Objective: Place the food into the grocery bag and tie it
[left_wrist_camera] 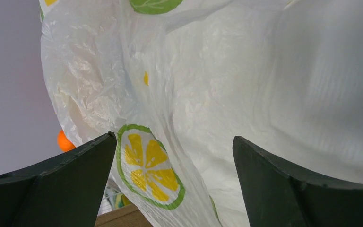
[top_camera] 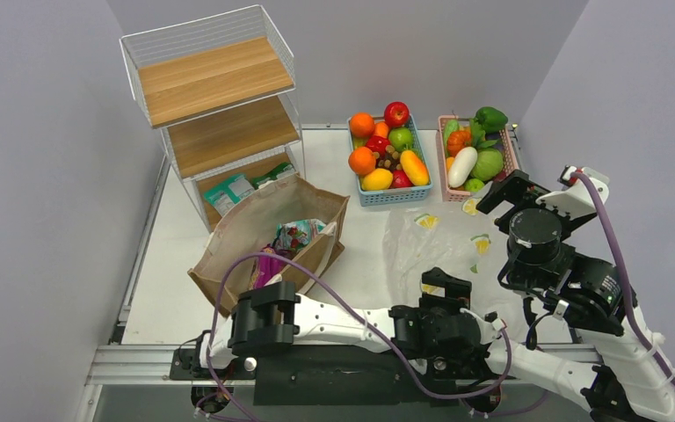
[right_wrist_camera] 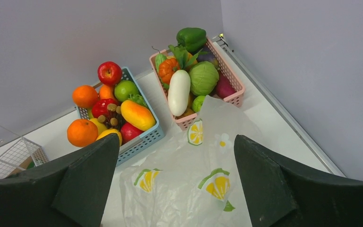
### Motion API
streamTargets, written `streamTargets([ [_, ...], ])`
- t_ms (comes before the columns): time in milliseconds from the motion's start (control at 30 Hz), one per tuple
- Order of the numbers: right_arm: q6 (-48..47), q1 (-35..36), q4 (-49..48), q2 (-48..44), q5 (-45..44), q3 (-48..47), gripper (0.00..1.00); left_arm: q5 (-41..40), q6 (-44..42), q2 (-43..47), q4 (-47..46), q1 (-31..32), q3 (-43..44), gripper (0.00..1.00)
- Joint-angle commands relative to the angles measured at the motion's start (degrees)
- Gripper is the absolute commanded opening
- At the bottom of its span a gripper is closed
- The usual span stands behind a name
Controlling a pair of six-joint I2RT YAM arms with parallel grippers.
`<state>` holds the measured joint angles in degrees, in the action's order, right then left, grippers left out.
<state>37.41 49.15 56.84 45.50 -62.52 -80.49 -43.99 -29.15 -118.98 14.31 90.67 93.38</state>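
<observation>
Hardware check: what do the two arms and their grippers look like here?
Left arm and right arm: white links with chunky black joint housings, a thin purple cable looping along each. Left gripper and right gripper: two dark matte wedge-shaped fingers each. No markings legible.

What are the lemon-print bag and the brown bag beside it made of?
The lemon-print bag looks like thin, slightly glossy plastic film: it crinkles finely and looks translucent. The brown bag seems to be matte kraft paper, standing stiffly with folded sides, though I can't be sure.
</observation>
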Motion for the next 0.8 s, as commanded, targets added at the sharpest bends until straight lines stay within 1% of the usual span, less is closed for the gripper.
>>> streamTargets([
  [0, -2.2, -0.4, -2.6, -0.7, 1.2, -0.5, 0.87, -11.7, -7.6, -3.6, -7.4, 0.2, 3.4, 0.92],
  [33, -2.5, -0.5, -3.0, -0.9, 1.4, -0.2, 0.87, -12.7, -8.7, -4.0, -8.9, 0.2, 3.5, 0.91],
  [67, -2.7, -0.5, -3.3, -1.0, 1.7, -0.1, 0.87, -14.5, -9.2, -4.7, -9.8, 0.2, 3.4, 0.87],
  [133, -2.9, -0.5, -3.7, -1.3, 1.9, 0.3, 0.87, -16.4, -10.9, -5.0, -13.0, 0.0, 3.1, 0.75],
  [167, -3.0, -0.6, -3.7, -1.4, 2.0, 0.5, 0.87, -16.9, -11.1, -5.0, -13.2, -0.2, 3.1, 0.65],
  [200, -3.1, -0.6, -3.9, -1.4, 2.2, 0.5, 0.87, -17.5, -11.1, -4.9, -14.8, -0.3, 3.1, 0.60],
  [233, -3.2, -0.7, -4.1, -1.4, 2.2, 0.7, 0.87, -17.6, -11.0, -4.8, -15.1, -0.8, 3.2, 0.51],
  [267, -3.3, -0.7, -4.3, -1.3, 2.4, 0.7, 0.87, -17.6, -10.8, -4.6, -15.1, -1.0, 3.3, 0.47],
  [300, -3.5, -0.8, -4.4, -1.4, 2.4, 0.8, 0.87, -17.6, -10.8, -4.6, -15.0, -1.4, 3.3, 0.37],
  [333, -3.6, -0.8, -4.6, -1.3, 2.5, 0.9, 0.87, -17.5, -10.8, -4.3, -14.8, -1.7, 3.4, 0.32],
  [367, -3.8, -0.9, -4.8, -1.2, 2.6, 0.9, 0.87, -17.5, -10.6, -4.2, -14.6, -1.9, 3.5, 0.21],
  [400, -4.0, -1.0, -5.0, -1.1, 2.7, 0.9, 0.87, -17.3, -10.1, -3.8, -12.7, -2.0, 3.6, 0.16],
  [433, -4.2, -1.0, -5.1, -1.1, 2.8, 0.8, 0.87, -17.1, -9.8, -3.5, -11.8, -2.1, 4.0, 0.05],
  [467, -4.5, -1.1, -5.3, -0.9, 2.8, 0.8, 0.87, -16.8, -8.6, -2.9, -9.5, -2.3, 4.2, 0.01],
  [500, -4.7, -1.1, -5.4, -0.9, 2.8, 0.7, 0.87, -16.0, -7.6, -2.6, -7.9, -2.4, 4.9, 0.00],
  [567, -5.1, -1.2, -5.8, -0.7, 3.0, 0.4, 0.87, -14.1, -3.9, -1.4, -2.4, -2.7, 6.6, 0.00],
  [600, -5.5, -1.2, -6.1, -0.5, 3.1, 0.1, 0.87, -13.3, -0.1, -0.6, 2.1, -3.1, 7.4, 0.00],
  [633, -5.7, -1.2, -6.2, -0.4, 3.4, 0.0, 0.87, -11.2, 1.8, 0.5, 4.3, -3.4, 9.1, 0.00],
  [667, -6.3, -1.4, -6.6, -0.3, 3.5, -0.3, 0.87, -10.0, 6.1, 1.1, 8.6, -3.9, 11.1, 0.00],
  [700, -6.5, -1.3, -6.8, -0.1, 3.6, -0.4, 0.87, -7.2, 8.3, 2.1, 11.1, -4.4, 12.2, 0.00],
  [733, -7.0, -1.4, -7.0, 0.3, 3.6, -0.7, 0.87, -5.9, 12.8, 2.5, 15.5, -5.2, 14.7, 0.00],
  [767, -7.2, -1.5, -7.1, 0.4, 3.6, -1.0, 0.87, -3.3, 14.7, 3.2, 17.7, -5.7, 16.0, 0.00],
])
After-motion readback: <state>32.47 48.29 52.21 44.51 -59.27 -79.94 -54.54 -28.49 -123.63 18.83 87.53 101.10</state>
